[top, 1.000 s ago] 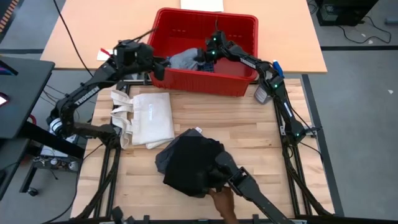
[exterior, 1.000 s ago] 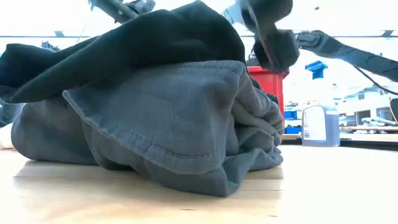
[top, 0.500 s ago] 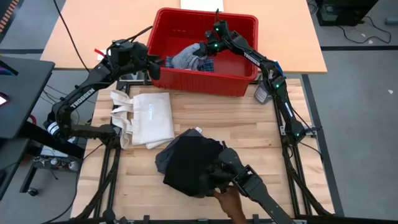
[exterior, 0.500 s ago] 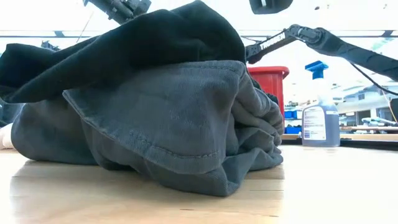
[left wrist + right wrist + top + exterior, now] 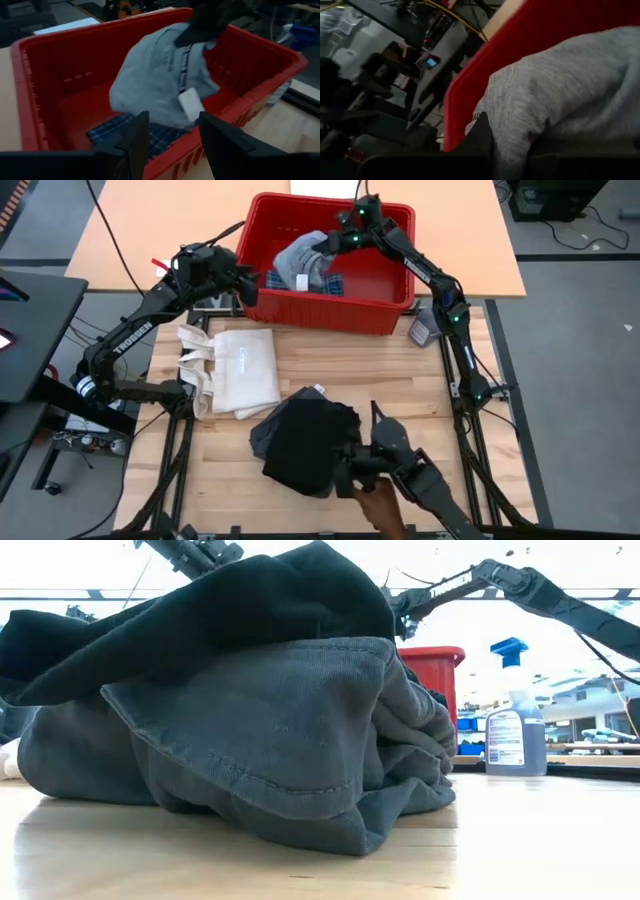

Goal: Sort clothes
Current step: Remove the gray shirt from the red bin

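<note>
Matt cloth shorts (image 5: 250, 740) on smooth wood table (image 5: 330, 375); glossy plastic bin (image 5: 385, 310).

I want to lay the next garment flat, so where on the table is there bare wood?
Bare wood lies between the cream tote bag and the table's right edge, below the red bin. The near-left corner is also bare. The near middle is crowded by the dark clothes pile and a person's hand.

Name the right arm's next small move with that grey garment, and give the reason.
Probably keep lifting: the right tool is shut on the light grey knit garment, whose lower part hangs inside the red plastic bin above the blue-and-white plaid piece. It should clear the rim before travelling.
</note>
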### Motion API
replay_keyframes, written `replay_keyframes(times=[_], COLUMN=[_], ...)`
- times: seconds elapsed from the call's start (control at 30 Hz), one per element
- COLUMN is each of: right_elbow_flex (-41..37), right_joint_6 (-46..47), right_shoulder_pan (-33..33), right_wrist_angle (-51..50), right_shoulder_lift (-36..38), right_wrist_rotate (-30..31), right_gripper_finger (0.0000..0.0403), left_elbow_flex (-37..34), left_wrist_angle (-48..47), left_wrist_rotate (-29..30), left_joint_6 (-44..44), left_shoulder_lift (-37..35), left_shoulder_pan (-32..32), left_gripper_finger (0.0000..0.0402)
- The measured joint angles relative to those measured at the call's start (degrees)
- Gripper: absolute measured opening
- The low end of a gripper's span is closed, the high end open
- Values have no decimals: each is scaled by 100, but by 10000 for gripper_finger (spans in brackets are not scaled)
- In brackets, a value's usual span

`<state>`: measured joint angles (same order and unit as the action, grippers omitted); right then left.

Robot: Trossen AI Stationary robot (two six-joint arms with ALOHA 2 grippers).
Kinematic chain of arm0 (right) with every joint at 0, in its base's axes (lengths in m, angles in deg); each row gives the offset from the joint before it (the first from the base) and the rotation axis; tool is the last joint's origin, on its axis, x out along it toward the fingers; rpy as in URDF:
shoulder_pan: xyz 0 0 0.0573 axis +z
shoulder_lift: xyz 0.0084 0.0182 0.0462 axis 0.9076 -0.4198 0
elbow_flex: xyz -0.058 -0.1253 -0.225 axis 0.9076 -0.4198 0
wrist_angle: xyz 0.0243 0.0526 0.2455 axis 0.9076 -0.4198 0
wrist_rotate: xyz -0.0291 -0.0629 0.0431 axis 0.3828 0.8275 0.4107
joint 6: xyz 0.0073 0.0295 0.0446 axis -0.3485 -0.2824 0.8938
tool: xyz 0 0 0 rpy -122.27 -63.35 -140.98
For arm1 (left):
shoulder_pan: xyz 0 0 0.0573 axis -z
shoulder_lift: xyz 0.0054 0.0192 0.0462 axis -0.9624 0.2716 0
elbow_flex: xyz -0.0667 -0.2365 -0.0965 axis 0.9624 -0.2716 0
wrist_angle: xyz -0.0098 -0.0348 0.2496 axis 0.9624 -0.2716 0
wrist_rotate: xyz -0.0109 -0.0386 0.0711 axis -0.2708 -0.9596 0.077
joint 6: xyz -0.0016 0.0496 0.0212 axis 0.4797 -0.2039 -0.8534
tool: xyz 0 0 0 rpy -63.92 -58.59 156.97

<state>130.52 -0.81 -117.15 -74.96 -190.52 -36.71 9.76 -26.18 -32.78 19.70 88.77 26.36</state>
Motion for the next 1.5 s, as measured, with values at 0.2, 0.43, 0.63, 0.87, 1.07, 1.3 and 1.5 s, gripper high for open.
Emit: replay_keyframes(times=[0.2, 0.43, 0.63, 0.87, 1.07, 1.3, 1.5], right_elbow_flex=[2, 2, 4, -2, -153, -972, -2297], right_joint_6=[-70, -205, -1045, -2284, -2292, -1100, -270], right_shoulder_pan=[23, 356, 1165, 2384, 3415, 4313, 4672], right_wrist_angle=[117, -209, -1779, -3603, -3777, -2325, -922], right_shoulder_lift=[583, 1214, 1335, 1327, 1322, 1314, 1314], right_wrist_rotate=[-983, -2687, -3720, -3348, -2623, -1876, -1324], right_gripper_finger=[25, 25, 25, 25, 25, 25, 25], left_elbow_flex=[-4, -4, -7, -7, -4, -4, -4], left_wrist_angle=[-124, -403, -610, -689, -857, -1175, -1399], left_wrist_rotate=[111, 101, -438, -658, -662, -710, -940], left_joint_6=[-3, -21, 3, -25, -30, -36, -125], left_shoulder_lift=[-122, -439, -569, -721, -970, -1037, -1045], left_shoulder_pan=[-229, -483, -496, -461, -461, -457, -387], left_gripper_finger=[176, 176, 176, 176, 176, 176, 176])
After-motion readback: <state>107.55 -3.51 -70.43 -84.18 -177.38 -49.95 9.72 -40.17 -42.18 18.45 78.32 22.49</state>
